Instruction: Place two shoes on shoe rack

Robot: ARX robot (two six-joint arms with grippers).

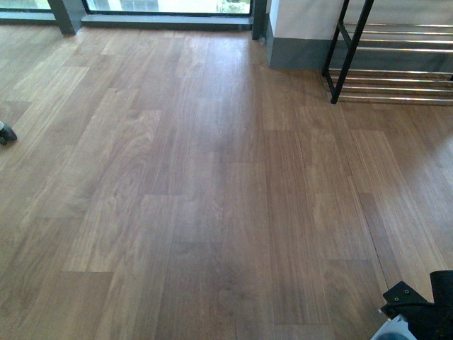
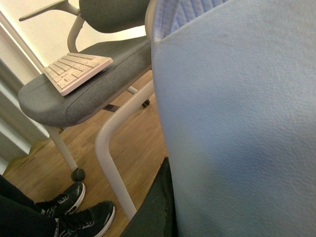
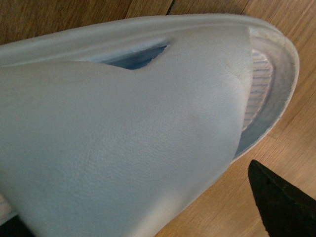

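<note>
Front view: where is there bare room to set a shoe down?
The floor is bare from the window down to the near edge, and across from the small object at the left edge to the rack. The rack's visible rods carry nothing. Only the near right corner is taken, by the right arm.
</note>
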